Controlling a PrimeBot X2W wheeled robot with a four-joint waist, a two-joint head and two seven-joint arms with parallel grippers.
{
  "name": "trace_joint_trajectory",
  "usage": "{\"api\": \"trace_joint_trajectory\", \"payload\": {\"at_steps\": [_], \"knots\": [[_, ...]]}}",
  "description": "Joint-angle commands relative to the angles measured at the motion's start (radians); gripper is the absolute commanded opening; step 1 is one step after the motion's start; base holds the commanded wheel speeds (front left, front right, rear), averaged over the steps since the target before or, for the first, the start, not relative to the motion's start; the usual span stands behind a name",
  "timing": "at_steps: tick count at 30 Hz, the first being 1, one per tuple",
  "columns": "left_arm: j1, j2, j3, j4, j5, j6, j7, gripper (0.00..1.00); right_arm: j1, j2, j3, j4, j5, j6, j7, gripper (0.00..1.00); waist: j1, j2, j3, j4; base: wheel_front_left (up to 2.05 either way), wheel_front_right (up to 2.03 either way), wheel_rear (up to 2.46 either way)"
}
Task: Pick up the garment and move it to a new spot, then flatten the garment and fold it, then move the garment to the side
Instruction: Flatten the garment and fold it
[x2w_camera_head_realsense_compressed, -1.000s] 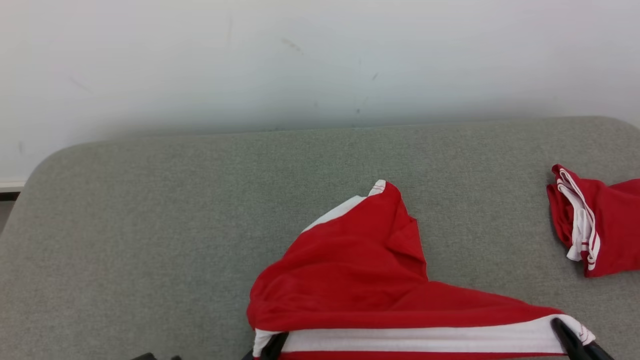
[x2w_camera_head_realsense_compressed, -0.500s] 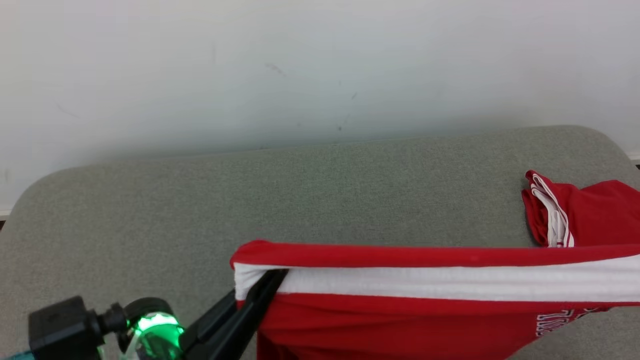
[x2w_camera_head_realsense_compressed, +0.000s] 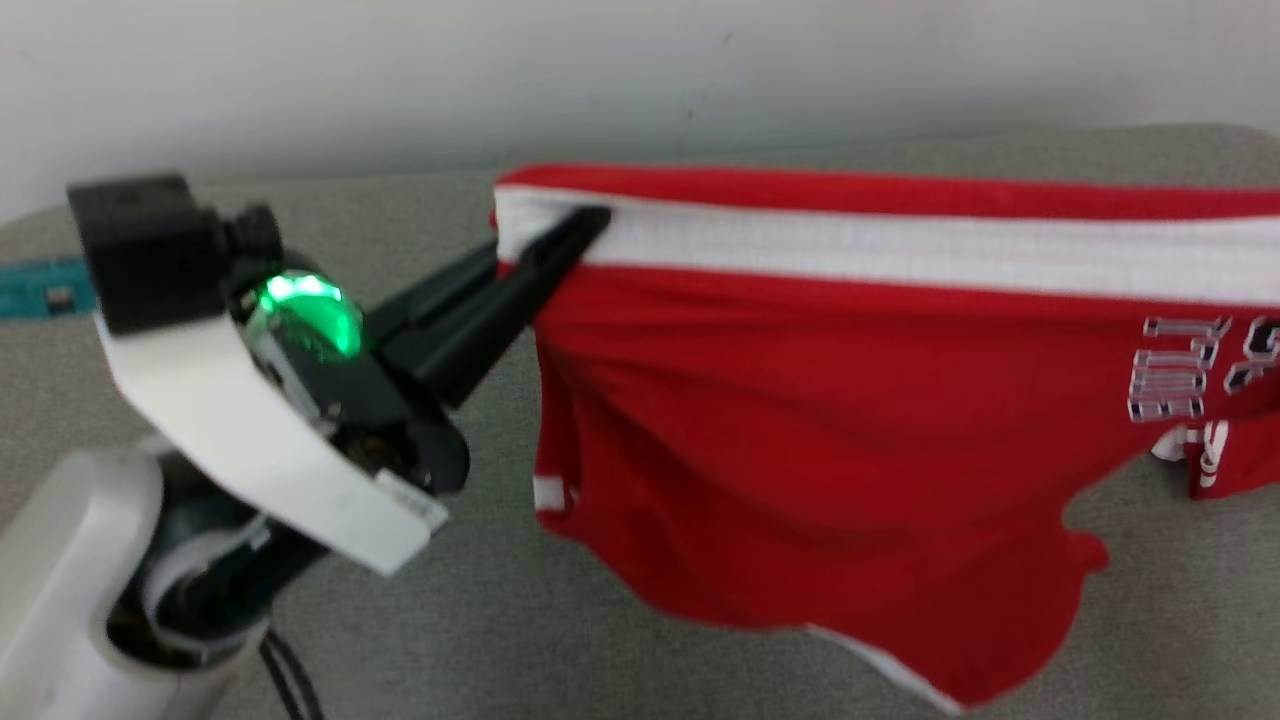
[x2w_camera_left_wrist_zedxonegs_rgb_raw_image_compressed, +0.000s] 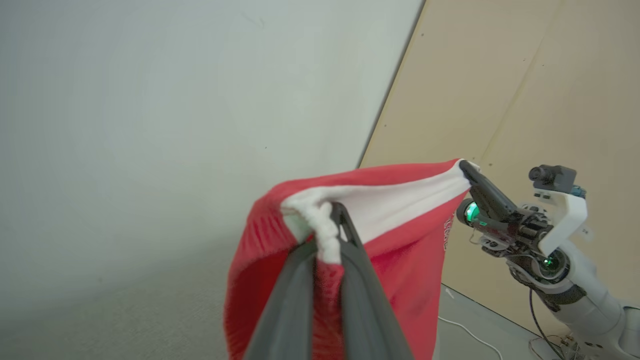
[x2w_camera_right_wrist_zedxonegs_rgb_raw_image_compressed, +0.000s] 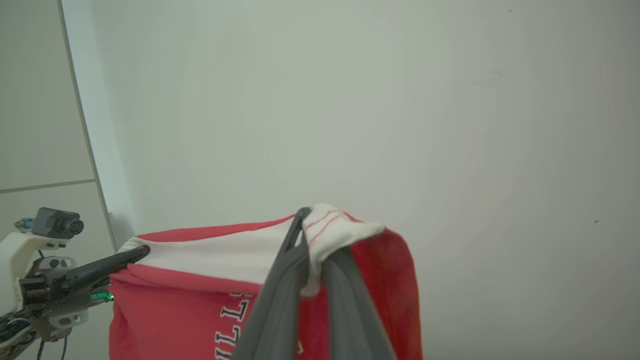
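The garment (x2w_camera_head_realsense_compressed: 800, 450) is red with a white waistband and pale lettering near its right side. It hangs in the air above the grey cushion (x2w_camera_head_realsense_compressed: 450, 620), stretched flat by the waistband between both grippers. My left gripper (x2w_camera_head_realsense_compressed: 590, 218) is shut on the waistband's left end, bunching white fabric at its tips (x2w_camera_left_wrist_zedxonegs_rgb_raw_image_compressed: 336, 212). The right gripper (x2w_camera_right_wrist_zedxonegs_rgb_raw_image_compressed: 302, 215) is shut on the waistband's other end, which folds over its tips. Each wrist view also takes in the opposite gripper: the right gripper (x2w_camera_left_wrist_zedxonegs_rgb_raw_image_compressed: 464, 164) and the left gripper (x2w_camera_right_wrist_zedxonegs_rgb_raw_image_compressed: 142, 250). The lower hem hangs loose.
A second red and white piece of clothing (x2w_camera_head_realsense_compressed: 1225, 465) lies on the cushion at the right, partly behind the hanging garment. A pale wall (x2w_camera_head_realsense_compressed: 400, 80) stands right behind the cushion. A tan panel (x2w_camera_left_wrist_zedxonegs_rgb_raw_image_compressed: 525, 100) and floor cables (x2w_camera_left_wrist_zedxonegs_rgb_raw_image_compressed: 465, 335) are off to the right.
The garment has gone from lying bunched on the cushion to hanging stretched in the air by its waistband. Both arms rose with it, and the left arm now shows large; the camera also shifted.
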Motion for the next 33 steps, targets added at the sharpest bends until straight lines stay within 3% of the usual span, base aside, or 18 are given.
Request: {"api": "trace_joint_trajectory", "payload": {"at_steps": [1,5,9,15,19,22,27,33], "knots": [[-0.058,-0.007,-0.001,0.038,0.013,-0.005,0.011,0.0,-0.067,0.005,0.01,0.033,0.006,-0.003,0.008,0.0,-0.0002,0.0,0.096,0.016,0.0,0.0,0.0],[-0.316,-0.046,-0.022,0.226,0.065,-0.02,0.066,0.0,-0.376,0.043,0.08,0.215,-0.023,-0.003,0.09,0.0,-0.0002,0.0,0.195,0.017,0.0,0.0,0.0],[-0.564,-0.104,-0.032,0.444,0.138,-0.032,0.051,0.0,-0.72,0.136,0.149,0.426,-0.105,-0.003,0.147,0.0,-0.0002,0.0,0.275,0.005,0.0,0.0,0.0],[-0.893,-0.185,0.004,0.757,0.252,-0.04,-0.111,0.0,-1.146,0.292,0.2,0.717,-0.267,-0.003,0.118,0.0,-0.0002,0.0,0.379,-0.026,0.0,0.0,0.0],[-1.035,-0.22,0.01,0.926,0.303,-0.052,-0.249,0.0,-1.318,0.371,0.203,0.847,-0.337,-0.003,0.009,0.0,-0.0002,0.0,0.436,-0.053,0.0,0.0,0.0],[-1.075,-0.248,-0.02,1.007,0.317,-0.063,-0.319,0.0,-1.354,0.398,0.236,0.905,-0.343,-0.003,-0.047,0.0,-0.0002,0.0,0.476,-0.06,0.0,0.0,0.0],[-0.987,-0.253,-0.173,1.021,0.273,-0.07,-0.408,0.0,-1.221,0.369,0.309,0.899,-0.26,-0.003,-0.139,0.0,-0.0002,0.0,0.487,-0.054,0.0,0.0,0.0],[-0.729,-0.104,-0.412,0.834,0.178,-0.07,-0.501,0.0,-0.86,0.262,0.406,0.76,-0.145,-0.003,-0.231,0.0,-0.0002,0.0,0.44,-0.045,0.0,0.0,0.0]]}}
